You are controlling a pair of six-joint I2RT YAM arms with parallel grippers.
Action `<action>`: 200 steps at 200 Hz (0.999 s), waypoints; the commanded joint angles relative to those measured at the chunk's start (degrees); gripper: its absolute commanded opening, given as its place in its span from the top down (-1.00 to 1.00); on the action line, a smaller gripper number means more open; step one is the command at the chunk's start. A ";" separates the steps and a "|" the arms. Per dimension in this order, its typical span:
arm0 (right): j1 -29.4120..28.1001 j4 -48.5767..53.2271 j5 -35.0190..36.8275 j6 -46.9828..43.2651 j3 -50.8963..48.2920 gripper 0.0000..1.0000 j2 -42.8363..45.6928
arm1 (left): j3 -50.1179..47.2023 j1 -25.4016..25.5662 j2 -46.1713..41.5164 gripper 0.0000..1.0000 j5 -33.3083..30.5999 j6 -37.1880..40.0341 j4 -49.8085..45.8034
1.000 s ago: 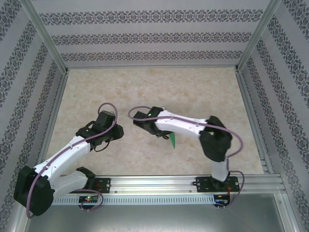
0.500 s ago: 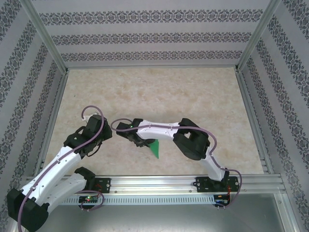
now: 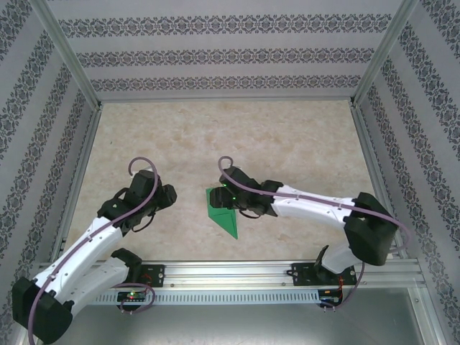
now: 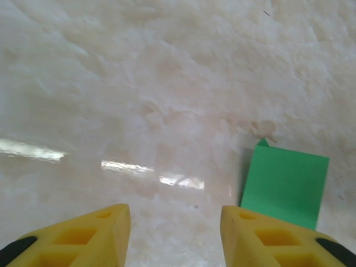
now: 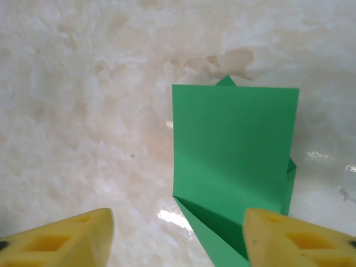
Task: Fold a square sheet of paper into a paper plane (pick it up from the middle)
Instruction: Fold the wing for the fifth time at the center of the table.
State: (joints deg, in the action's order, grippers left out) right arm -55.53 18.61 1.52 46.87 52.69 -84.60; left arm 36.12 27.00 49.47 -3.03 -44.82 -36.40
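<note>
Paper plane [image 3: 224, 215] lies loose beside right end effector [image 5: 177, 222], arm stretched leftward.

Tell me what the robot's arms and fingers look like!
The left arm and right arm have white segments with chunky black joints. A purplish-grey cable loops along each. The fingers are yellow wedges with hollow cut-outs and black bases.
</note>
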 commanded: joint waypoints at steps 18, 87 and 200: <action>2.66 -14.56 -9.83 2.15 -11.02 0.41 5.70 | -0.67 -0.61 5.76 0.07 12.78 2.40 8.81; 4.17 -17.19 -16.16 0.41 -12.63 0.73 0.13 | 0.99 0.69 14.05 0.04 18.86 3.16 8.22; 10.20 -27.63 -19.54 1.42 -18.64 0.72 -9.90 | 5.00 7.19 22.45 -0.03 21.52 3.91 8.52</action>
State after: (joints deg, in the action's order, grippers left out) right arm -46.46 -2.37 -15.73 47.92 36.93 -92.58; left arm 38.02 31.40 69.41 17.69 -41.43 -29.69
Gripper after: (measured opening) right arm 0.133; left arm 0.513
